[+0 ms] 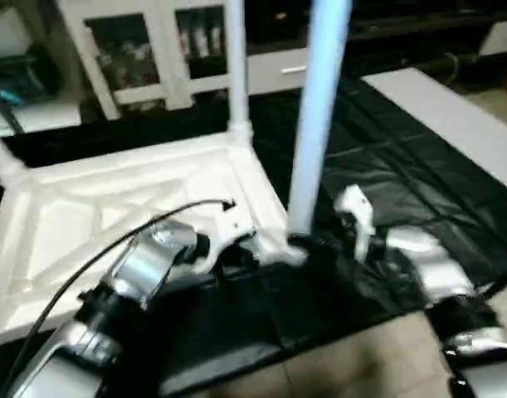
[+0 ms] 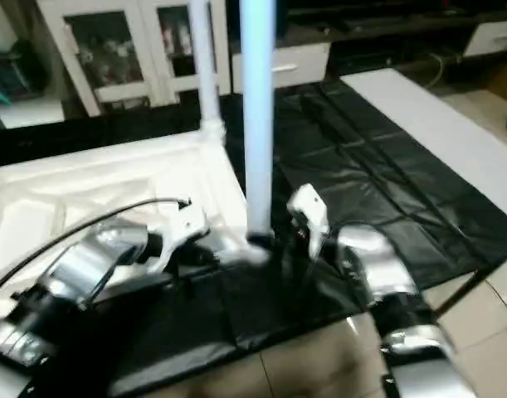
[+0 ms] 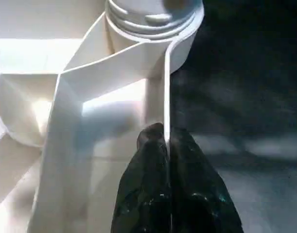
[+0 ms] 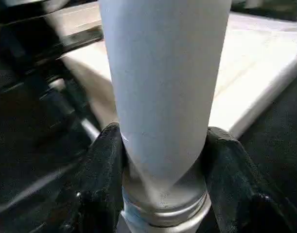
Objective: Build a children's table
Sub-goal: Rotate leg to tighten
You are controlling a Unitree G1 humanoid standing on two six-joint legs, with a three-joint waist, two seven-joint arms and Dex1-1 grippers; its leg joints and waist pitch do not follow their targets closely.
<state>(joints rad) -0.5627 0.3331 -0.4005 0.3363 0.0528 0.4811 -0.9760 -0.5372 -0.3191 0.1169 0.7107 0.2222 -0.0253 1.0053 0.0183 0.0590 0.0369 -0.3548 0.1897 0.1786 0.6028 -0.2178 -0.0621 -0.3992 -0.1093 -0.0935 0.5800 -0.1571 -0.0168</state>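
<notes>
Fingers [image 4: 160,145] around leg [image 4: 163,87], no legible writing

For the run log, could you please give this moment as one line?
left gripper: shut on tabletop rim | right gripper: fingers around near-corner leg | far leg: upright in its socket

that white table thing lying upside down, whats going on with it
A humanoid robot is fitting legs to a children's table. The white top lies ribbed side up on a black-draped work table. The left claw is shut on the top's thin edge wall beside the near corner socket. The right claw has a finger on either side of the upright leg in that socket. Another leg stands at the far corner.
</notes>
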